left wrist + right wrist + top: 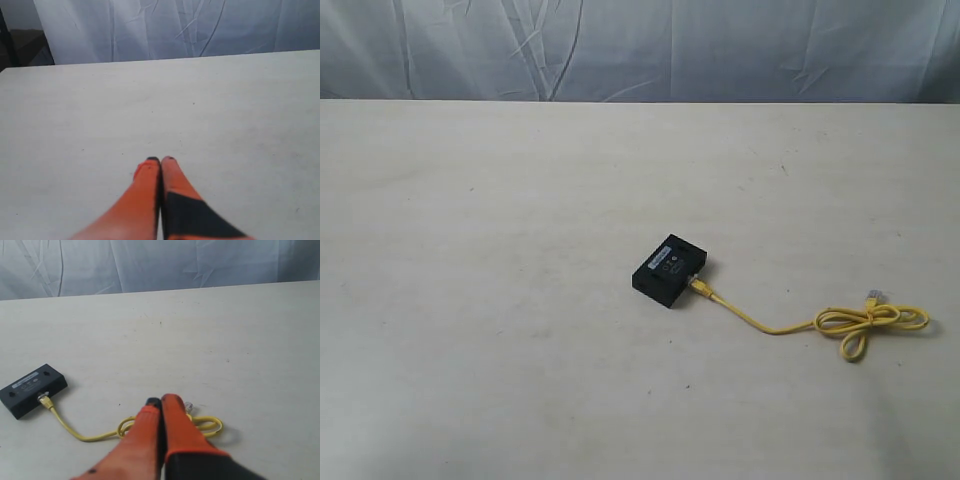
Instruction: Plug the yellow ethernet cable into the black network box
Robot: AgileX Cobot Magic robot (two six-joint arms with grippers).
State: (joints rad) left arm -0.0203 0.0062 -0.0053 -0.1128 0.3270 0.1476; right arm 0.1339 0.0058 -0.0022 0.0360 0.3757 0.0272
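L tool (160, 159) & R tool (161, 400) both closed, fingers touching.

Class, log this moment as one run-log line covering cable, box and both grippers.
yellow ethernet cable: one plug looks inserted in black network box | left gripper: shut, empty | right gripper: shut, above cable loop

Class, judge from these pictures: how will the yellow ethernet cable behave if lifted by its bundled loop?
Probably floppy: the yellow ethernet cable lies in slack curves and should sag. It looks thin, so likely light. One end sits at the black network box, so lifting may drag the box.
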